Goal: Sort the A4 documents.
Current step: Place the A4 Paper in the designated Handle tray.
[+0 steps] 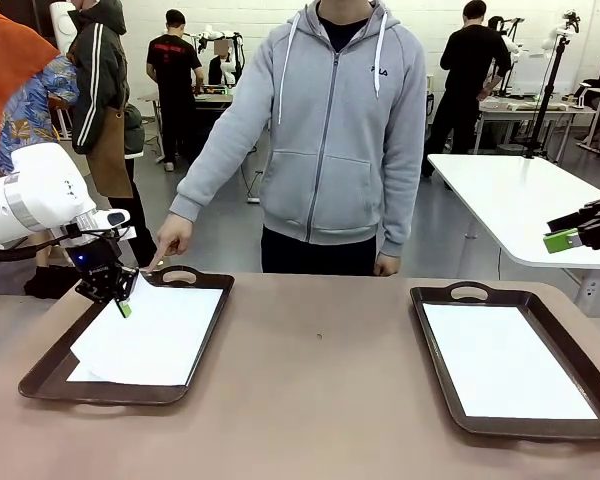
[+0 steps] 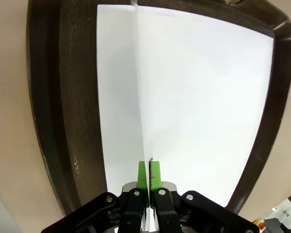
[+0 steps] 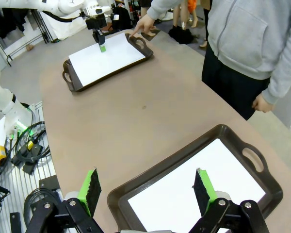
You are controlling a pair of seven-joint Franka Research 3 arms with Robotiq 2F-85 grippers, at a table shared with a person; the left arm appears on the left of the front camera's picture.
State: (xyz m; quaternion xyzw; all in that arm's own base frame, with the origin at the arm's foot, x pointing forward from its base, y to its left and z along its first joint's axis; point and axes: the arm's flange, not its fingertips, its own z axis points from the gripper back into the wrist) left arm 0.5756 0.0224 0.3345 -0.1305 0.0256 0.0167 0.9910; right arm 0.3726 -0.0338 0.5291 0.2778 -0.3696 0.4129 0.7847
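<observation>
white paper lies in two dark brown trays on the brown table (image 1: 320, 400). the left gripper (image 1: 123, 305) hangs over the left tray (image 1: 40, 375). its green pads (image 2: 154, 174) are squeezed tight on the edge of one sheet (image 1: 145, 335), and that edge is lifted up into a ridge. the lifted sheet runs away from the fingers toward the far end of the tray, and more white paper (image 2: 116, 97) lies flat under it. a person's hand (image 1: 172, 236) rests a finger on the far rim of this tray, just beside the gripper.

the right gripper (image 3: 148, 187) is up in the air with its two green pads (image 3: 92, 187) far apart, holding nothing. right below and in front of it is the right tray (image 3: 179, 155), with another white sheet (image 3: 199, 194) lying flat inside. the person's other hand (image 3: 263, 103) hangs beyond the tray's handle.
</observation>
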